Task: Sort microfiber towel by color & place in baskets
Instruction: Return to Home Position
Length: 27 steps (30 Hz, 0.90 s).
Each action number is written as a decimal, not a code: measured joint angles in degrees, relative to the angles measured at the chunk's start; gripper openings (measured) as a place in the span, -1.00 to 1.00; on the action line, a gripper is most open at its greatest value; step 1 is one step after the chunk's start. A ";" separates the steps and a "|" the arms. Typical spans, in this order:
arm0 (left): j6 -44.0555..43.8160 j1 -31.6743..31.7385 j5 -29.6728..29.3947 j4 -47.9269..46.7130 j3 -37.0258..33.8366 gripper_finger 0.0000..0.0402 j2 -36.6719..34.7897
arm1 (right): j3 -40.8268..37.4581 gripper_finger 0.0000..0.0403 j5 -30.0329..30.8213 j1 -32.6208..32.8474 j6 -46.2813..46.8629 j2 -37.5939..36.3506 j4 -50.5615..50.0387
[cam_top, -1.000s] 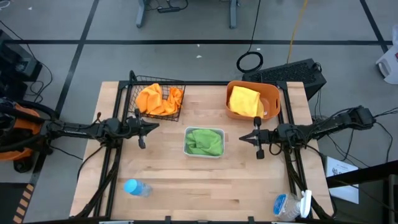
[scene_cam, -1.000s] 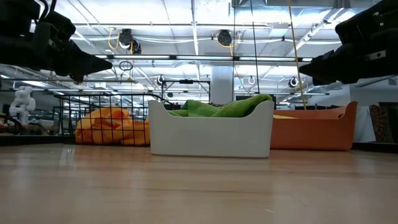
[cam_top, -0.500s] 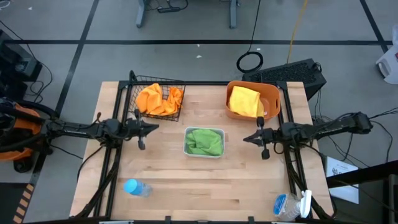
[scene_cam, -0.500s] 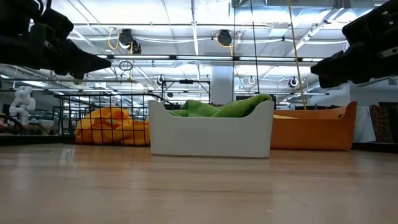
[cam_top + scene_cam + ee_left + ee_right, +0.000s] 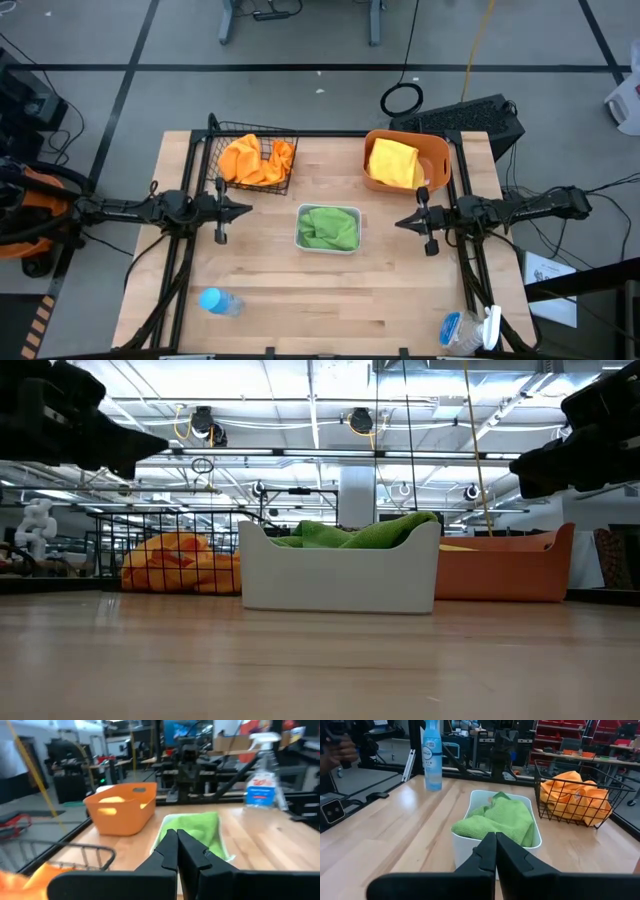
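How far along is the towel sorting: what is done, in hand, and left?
Done: orange cloths lie in the black wire basket, green cloths in the white tray, yellow cloths in the orange tub. In hand: nothing; the left gripper and right gripper are shut and empty, flanking the tray. Left: no cloth shows loose on the table, so probably only parking the arms.

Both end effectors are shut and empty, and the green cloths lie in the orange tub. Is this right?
Not quite. The green cloths lie in the white tray, not the orange tub, which holds the yellow cloths; the high view shows this. The left end effector and the right end effector are indeed shut and empty.
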 joint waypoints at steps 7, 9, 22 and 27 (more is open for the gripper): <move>1.39 0.02 1.42 -5.80 0.68 -1.00 -4.94 | 0.00 -1.00 -2.67 0.01 -1.49 -1.11 0.06; 1.51 0.02 1.43 -6.12 0.74 -1.00 -4.94 | 0.00 -1.00 -2.87 0.00 -1.59 -1.63 0.14; -0.26 0.07 1.48 -6.97 0.90 -1.00 -4.94 | 0.02 -1.00 0.66 -0.13 -2.60 -13.48 -5.98; -0.26 0.07 1.48 -7.08 0.92 -1.00 -4.94 | 0.07 -1.00 0.36 -0.13 -2.48 -14.12 -6.48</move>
